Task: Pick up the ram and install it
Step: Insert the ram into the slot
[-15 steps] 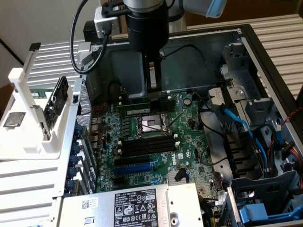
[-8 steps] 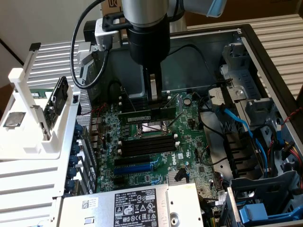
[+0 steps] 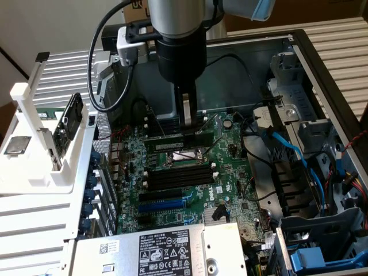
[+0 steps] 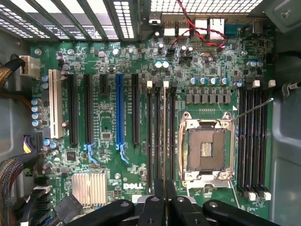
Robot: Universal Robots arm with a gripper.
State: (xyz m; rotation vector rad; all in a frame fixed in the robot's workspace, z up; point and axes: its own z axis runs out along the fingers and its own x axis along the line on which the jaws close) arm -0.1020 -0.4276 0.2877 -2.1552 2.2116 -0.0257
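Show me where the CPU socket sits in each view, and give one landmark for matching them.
Exterior view: the CPU socket sits near the picture's middle, between two banks of black memory slots.
Wrist view: the CPU socket lies between the same two banks of memory slots.
Shared landmark: the blue expansion slot, beyond one memory bank from the socket.

Computer-assembly workshop or robotics lab. Opened grey steel computer case (image 3: pixel 247 52), its green motherboard (image 3: pixel 227 172) exposed. White plastic parts stand (image 3: pixel 34 172) alongside. Brown cardboard boxes (image 3: pixel 322 11) behind. Silver robot arm (image 3: pixel 178 17) overhead.
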